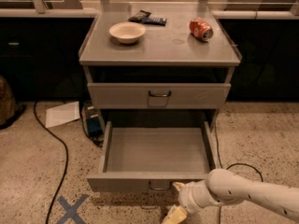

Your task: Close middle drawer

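Hovering beyond the worktop's [159,48] front edge, the gripper [175,213] faces the open middle drawer [156,155], seemingly to push; grip state unclear.

The gripper [175,201], just before the front of the middle drawer [156,155], is cut off by the bottom edge. The arm [245,195] is cropped at the right edge. The print on the packet [147,18] is too small to be read.

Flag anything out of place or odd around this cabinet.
The red can lies on its side on the cabinet top, not upright. The middle drawer stands pulled far out. A sheet of paper lies on the floor, left. The gripper is low at the drawer's front.
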Tool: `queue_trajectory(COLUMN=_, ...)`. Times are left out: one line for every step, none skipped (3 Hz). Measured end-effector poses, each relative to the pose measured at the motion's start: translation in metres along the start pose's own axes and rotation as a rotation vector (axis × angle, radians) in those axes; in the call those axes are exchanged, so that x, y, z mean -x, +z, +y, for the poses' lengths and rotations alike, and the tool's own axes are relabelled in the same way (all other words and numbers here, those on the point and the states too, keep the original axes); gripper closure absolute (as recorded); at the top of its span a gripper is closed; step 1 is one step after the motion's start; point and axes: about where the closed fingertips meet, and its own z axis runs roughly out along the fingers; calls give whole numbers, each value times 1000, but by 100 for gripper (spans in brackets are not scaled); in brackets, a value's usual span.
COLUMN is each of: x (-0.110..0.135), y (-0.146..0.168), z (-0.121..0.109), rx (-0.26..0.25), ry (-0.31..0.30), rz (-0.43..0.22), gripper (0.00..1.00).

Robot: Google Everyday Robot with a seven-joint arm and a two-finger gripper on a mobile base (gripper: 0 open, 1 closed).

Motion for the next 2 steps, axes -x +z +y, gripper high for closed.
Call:
queue_trajectory(x=5, y=4, z=-21, rx=-33, ry=-24, rz=-10, gripper=0)
queue_trajectory(x=5, y=4, z=-21, rx=-33, ry=-24, rz=-10, gripper=0)
